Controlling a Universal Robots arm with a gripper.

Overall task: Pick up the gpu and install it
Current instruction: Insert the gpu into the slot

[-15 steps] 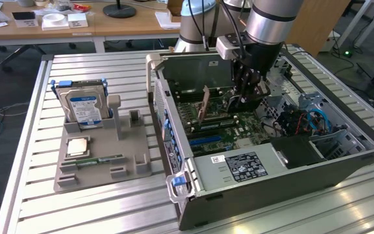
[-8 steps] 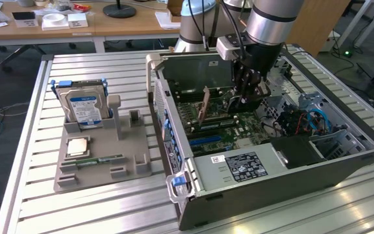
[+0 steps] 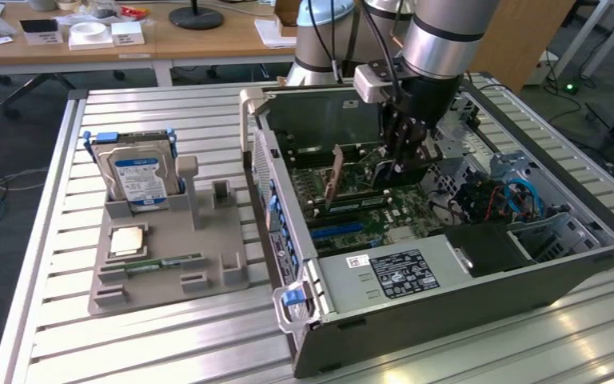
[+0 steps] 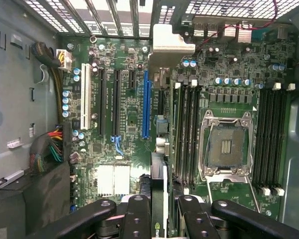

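Observation:
The gpu (image 3: 341, 172) stands on edge inside the open computer case (image 3: 563, 264), its brownish back facing the exterior view's left. My gripper (image 3: 401, 170) reaches down into the case and is shut on the card's upper edge. In the wrist view the gpu (image 4: 159, 189) appears edge-on between my two black fingers (image 4: 138, 216), and its silvery bracket (image 4: 172, 40) lies at the case's slotted rear wall. The card hangs just over the motherboard, close beside the long blue slot (image 4: 146, 104). Whether its connector touches a slot is hidden.
A grey holder (image 3: 169, 264) on the slatted table at the exterior view's left carries a silver hard drive (image 3: 137, 178), a square chip (image 3: 128, 240) and a narrow green memory stick (image 3: 169, 262). Memory slots (image 4: 187, 129), the processor socket (image 4: 228, 142) and cable bundles (image 4: 50, 149) crowd the case.

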